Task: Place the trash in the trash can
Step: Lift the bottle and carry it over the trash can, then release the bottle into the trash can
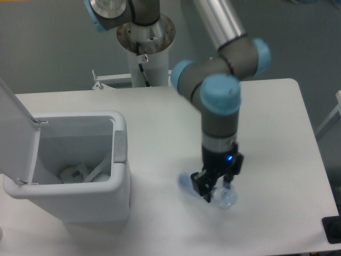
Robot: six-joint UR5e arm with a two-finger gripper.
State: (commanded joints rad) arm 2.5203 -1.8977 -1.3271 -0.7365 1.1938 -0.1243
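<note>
My gripper (215,190) points down over the table's front middle and is shut on the clear blue-tinted plastic bottle (226,199). The bottle is motion-blurred; its blue neck sticks out to the left of the fingers and its clear base to the lower right. It looks lifted off the tabletop. The white trash can (120,140) stands at the left with its flip lid (16,133) swung open to the left. Inside it lies a clear wrapper with a white label (75,173). The gripper is well to the right of the can.
The arm's base column (145,48) rises behind the table's back edge. The table's right and front edges are some way from the gripper. A dark object (332,230) sits at the lower right corner.
</note>
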